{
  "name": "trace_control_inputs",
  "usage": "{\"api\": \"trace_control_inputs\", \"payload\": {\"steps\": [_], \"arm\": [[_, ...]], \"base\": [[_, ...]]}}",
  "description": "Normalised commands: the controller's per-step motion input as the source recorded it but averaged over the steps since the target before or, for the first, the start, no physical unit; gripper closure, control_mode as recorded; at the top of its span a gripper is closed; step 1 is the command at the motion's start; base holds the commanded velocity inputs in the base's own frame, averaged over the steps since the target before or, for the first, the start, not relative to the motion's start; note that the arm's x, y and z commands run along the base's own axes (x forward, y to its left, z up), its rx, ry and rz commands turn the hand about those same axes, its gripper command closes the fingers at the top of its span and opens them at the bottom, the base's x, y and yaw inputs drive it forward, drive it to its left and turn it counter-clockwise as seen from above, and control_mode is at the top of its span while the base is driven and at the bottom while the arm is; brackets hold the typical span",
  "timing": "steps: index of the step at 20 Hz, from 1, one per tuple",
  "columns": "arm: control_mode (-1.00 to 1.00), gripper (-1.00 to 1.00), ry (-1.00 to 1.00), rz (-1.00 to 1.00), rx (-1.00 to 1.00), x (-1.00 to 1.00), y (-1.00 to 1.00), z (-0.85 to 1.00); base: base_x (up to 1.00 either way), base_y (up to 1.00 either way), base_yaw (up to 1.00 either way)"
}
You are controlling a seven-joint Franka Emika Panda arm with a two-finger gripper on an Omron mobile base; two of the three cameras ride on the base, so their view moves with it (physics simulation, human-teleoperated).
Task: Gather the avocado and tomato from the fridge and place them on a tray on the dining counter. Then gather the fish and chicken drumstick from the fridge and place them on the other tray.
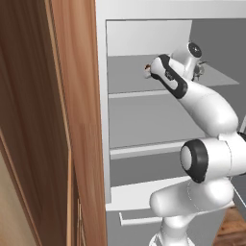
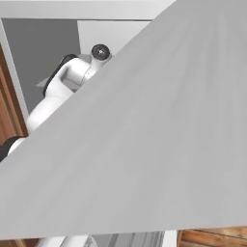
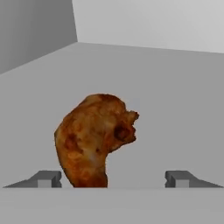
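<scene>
Straddling the chicken drumstick, wide-spread end effector hides its lower end.

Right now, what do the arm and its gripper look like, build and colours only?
The arm is made of glossy white rounded segments, with black bands and round black caps at the joints. No cables show, but there is a small pale marking on a black band. In the hand view the gripper shows two small, blocky dark grey fingertips with flat tops.

place: home kitchen | evidence: open grey fridge with shelves, wooden cabinet, chicken drumstick
</scene>
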Motion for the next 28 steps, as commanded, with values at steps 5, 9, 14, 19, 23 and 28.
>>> {"api": "trace_control_inputs", "payload": {"steps": [5,9,14,19,23,28], "arm": [[-1.00,1.00,0.00,0.00,0.00,0.17,0.37,-0.39],[-1.00,1.00,0.00,0.00,0.00,0.02,0.08,-0.28],[-1.00,1.00,0.00,-0.06,-0.01,-0.25,-0.01,-0.14],[-1.00,1.00,-0.08,-0.15,0.00,-0.77,0.00,0.15],[-1.00,1.00,-0.13,-0.15,0.00,-1.00,0.00,0.26],[-1.00,1.00,-0.07,-0.11,0.00,-1.00,0.00,0.32]], "base": [[0.00,0.00,0.00],[0.00,0.00,0.00],[0.00,0.00,0.00],[0.00,0.00,0.00],[0.00,0.00,0.00],[0.00,0.00,0.00]]}}
